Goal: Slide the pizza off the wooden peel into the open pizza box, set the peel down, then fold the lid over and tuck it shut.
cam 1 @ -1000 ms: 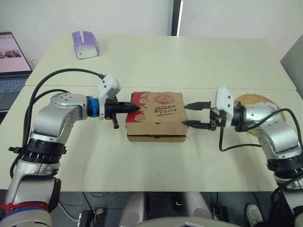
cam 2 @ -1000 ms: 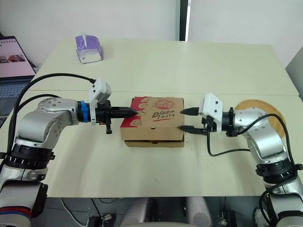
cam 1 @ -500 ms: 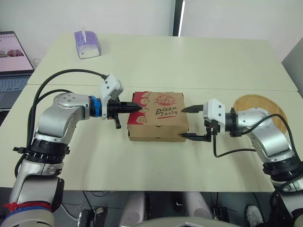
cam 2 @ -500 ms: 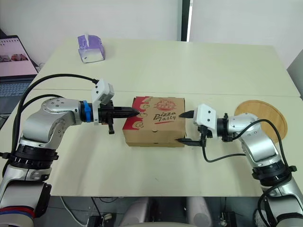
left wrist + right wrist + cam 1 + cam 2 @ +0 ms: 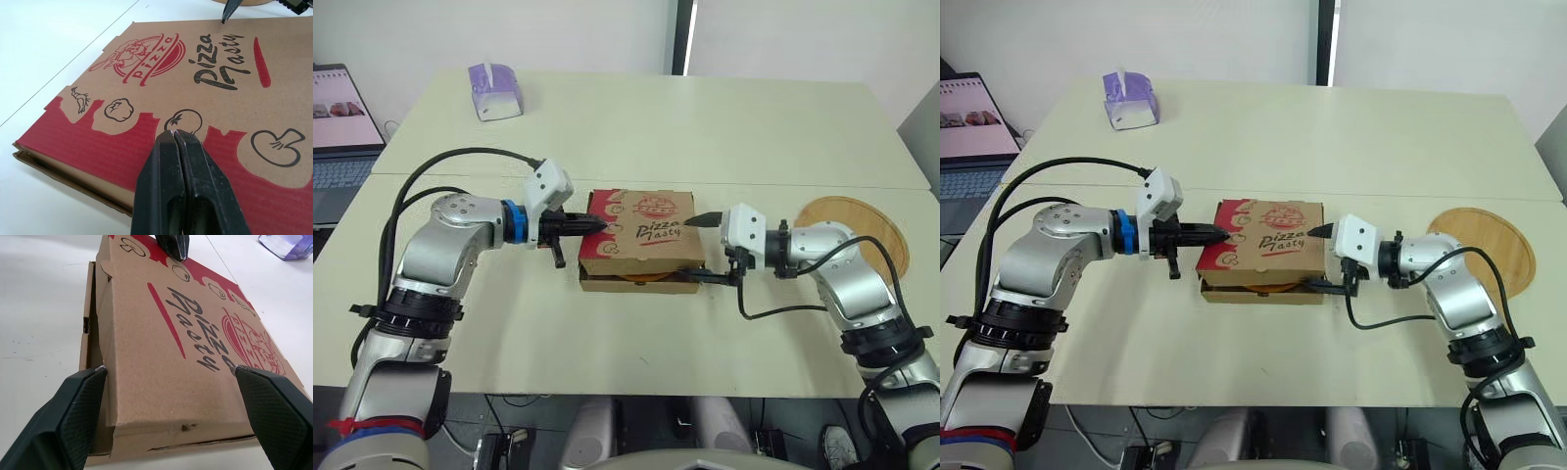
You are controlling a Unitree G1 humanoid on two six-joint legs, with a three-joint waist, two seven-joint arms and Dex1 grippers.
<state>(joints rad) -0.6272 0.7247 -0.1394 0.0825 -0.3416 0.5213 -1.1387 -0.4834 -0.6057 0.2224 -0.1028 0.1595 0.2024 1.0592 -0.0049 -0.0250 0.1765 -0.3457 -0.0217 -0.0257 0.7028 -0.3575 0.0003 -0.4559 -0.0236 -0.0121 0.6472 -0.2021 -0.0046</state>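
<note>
Pizza box (image 5: pixel 641 240) sat on surface (image 5: pixel 705 127) between tools; lid (image 5: pixel 186 333) down, front seam gaping. Left tool (image 5: pixel 597 224), tips together, rested on lid's left edge. Right tool (image 5: pixel 693 250), spread apart, straddled right side, seemingly nearer untucked front.

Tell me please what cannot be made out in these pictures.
Pizza: the pizza box lid covers it; eye views show just an orange strip in the front gap.
Wooden peel: the right arm covers part of it, eye views.
Laptop: cut off by the left edge, eye views.
</note>
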